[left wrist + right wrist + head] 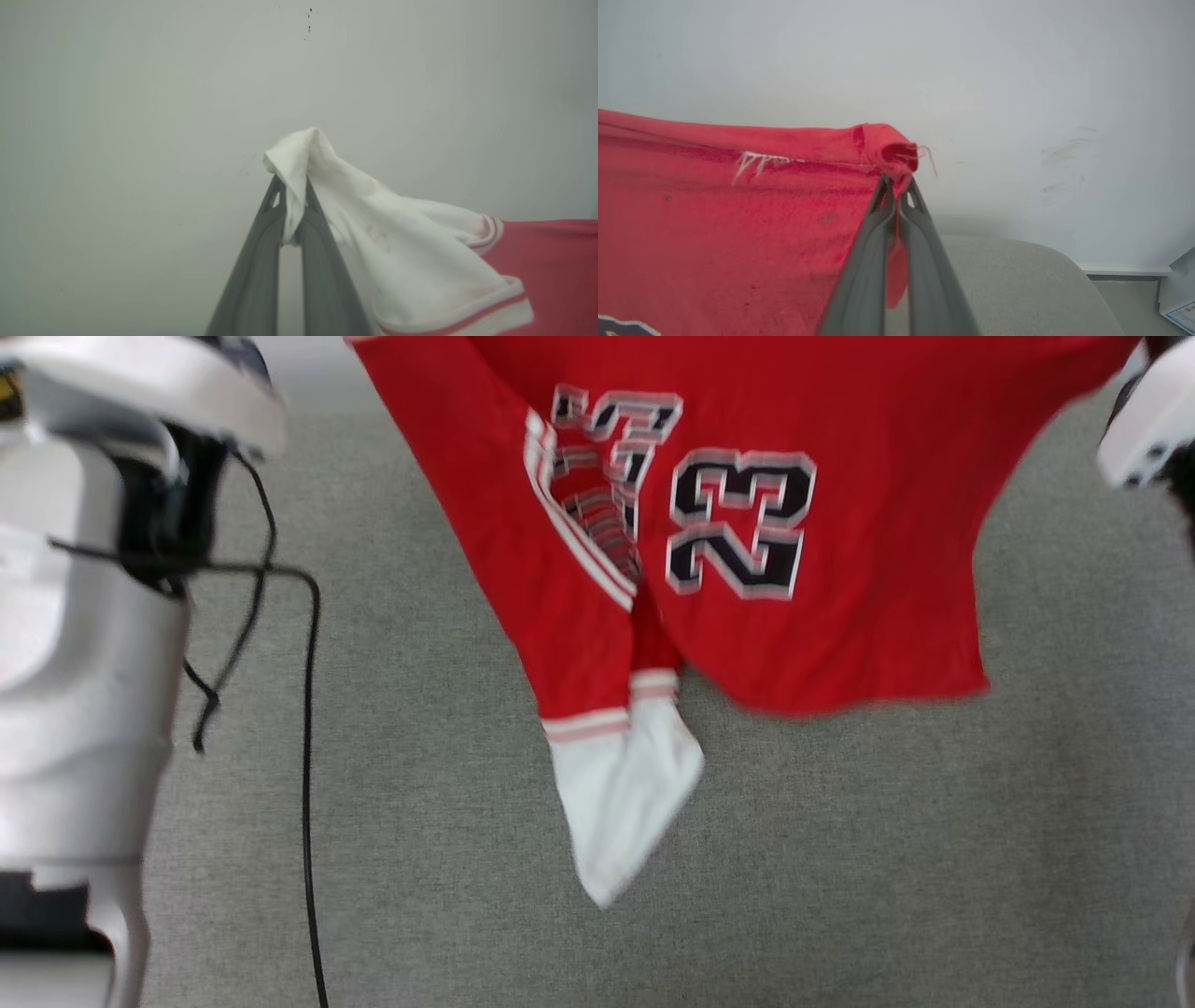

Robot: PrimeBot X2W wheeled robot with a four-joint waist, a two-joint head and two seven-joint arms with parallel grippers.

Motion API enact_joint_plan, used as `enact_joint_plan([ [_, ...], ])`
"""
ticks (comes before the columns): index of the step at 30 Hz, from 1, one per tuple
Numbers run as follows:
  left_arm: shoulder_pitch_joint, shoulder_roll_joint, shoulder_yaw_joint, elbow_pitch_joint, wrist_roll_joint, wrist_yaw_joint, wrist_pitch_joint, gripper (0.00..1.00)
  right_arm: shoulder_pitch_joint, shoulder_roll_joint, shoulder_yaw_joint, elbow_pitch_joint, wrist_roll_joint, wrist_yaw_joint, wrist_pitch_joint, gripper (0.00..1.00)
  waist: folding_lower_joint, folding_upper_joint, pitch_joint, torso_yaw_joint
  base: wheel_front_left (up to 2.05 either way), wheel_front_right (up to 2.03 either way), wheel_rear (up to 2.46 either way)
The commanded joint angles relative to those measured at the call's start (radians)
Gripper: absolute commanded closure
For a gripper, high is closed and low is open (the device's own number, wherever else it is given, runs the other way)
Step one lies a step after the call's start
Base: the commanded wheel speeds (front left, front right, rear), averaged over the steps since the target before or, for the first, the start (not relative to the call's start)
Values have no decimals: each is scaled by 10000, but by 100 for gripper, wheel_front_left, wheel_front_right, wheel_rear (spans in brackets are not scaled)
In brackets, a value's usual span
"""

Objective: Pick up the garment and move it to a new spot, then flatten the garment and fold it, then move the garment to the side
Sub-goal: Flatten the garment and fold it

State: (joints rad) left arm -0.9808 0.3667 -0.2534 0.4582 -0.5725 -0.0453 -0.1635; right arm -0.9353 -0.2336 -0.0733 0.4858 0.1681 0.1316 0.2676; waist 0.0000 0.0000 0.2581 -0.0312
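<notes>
The garment (822,569), a red jersey with a black-and-white "23", hangs in the air over the grey surface, stretched between my two arms; one white sleeve (625,803) dangles lowest. In the left wrist view my left gripper (293,186) is shut on the other white sleeve (373,224), pinched at its tip. In the right wrist view my right gripper (896,184) is shut on a red hem corner of the garment (738,210). The head view catches my pale left forearm (84,616) at the left edge and part of my right arm (1153,425) at the upper right.
A grey fabric-covered surface (840,859) spreads below the hanging cloth, its rounded edge (1017,261) visible in the right wrist view. Black cables (306,756) hang beside my left arm. A plain pale wall (1017,70) stands behind, with a paper item (1178,298) low at the right.
</notes>
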Motion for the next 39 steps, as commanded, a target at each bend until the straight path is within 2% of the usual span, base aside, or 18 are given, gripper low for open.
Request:
enact_joint_plan([
  [1, -891, 165, 42, 405, 167, -54, -84, 100, -721, -39, -179, 147, -245, -19, -211, 100, 0, 0, 377, -44, 0, 0, 0],
  [7, -3293, 371, -21, 1448, 519, -220, -268, 100, -2694, -188, -416, 450, -775, -19, -594, 100, 0, 0, 1278, -2, 0, 0, 0],
  [14, -5028, 564, -64, 2320, 631, -434, -394, 100, -4202, -378, -602, 739, -1027, -22, -851, 100, 0, 0, 2244, 64, 0, 0, 0],
  [19, -5586, 521, -253, 3114, 637, -584, -495, 100, -4718, -417, -724, 1236, -1158, -24, -1230, 100, 0, 0, 2883, 216, 0, 0, 0],
  [30, -4849, 125, -799, 4693, 17, -834, -658, 100, -4329, 2, -357, 2943, -1085, -21, -2107, 100, 0, 0, 3509, 304, 0, 0, 0],
  [39, -2475, -271, -1520, 4982, -1161, -845, -749, 100, -2641, 188, 410, 4195, -402, -19, -2796, 100, 0, 0, 2700, 318, 0, 0, 0],
])
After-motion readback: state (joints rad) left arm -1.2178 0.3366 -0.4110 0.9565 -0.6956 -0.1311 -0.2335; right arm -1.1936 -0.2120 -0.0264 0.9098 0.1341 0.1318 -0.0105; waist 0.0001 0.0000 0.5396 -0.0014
